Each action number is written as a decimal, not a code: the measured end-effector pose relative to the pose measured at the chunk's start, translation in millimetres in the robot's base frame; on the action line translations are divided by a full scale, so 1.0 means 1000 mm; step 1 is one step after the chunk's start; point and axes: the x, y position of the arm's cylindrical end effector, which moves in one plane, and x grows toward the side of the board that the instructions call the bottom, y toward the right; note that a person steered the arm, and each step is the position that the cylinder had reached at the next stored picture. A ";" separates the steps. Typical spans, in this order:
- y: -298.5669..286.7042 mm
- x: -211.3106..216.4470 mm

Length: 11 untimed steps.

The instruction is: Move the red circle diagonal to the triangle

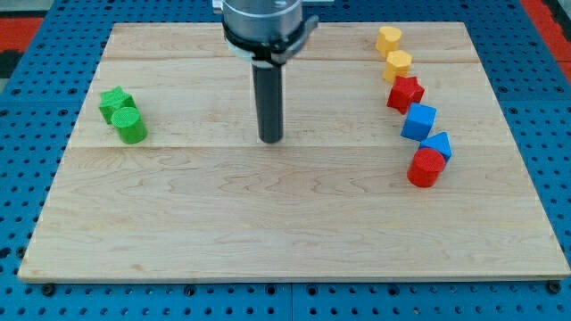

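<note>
The red circle (426, 167) lies at the view's right, touching the blue triangle (438, 144) just above and to its right. A blue cube (417, 121) sits above the triangle. My tip (271, 140) is near the board's middle, far to the left of the red circle, touching no block.
A red star (404, 93) and two yellow blocks (397, 64) (388, 39) run up the view's right in a chain. A green star (115, 102) and a green cylinder (130, 125) sit at the view's left. The wooden board (285, 232) lies on a blue pegboard.
</note>
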 end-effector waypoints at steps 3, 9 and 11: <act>0.246 0.047; 0.057 -0.014; 0.065 0.050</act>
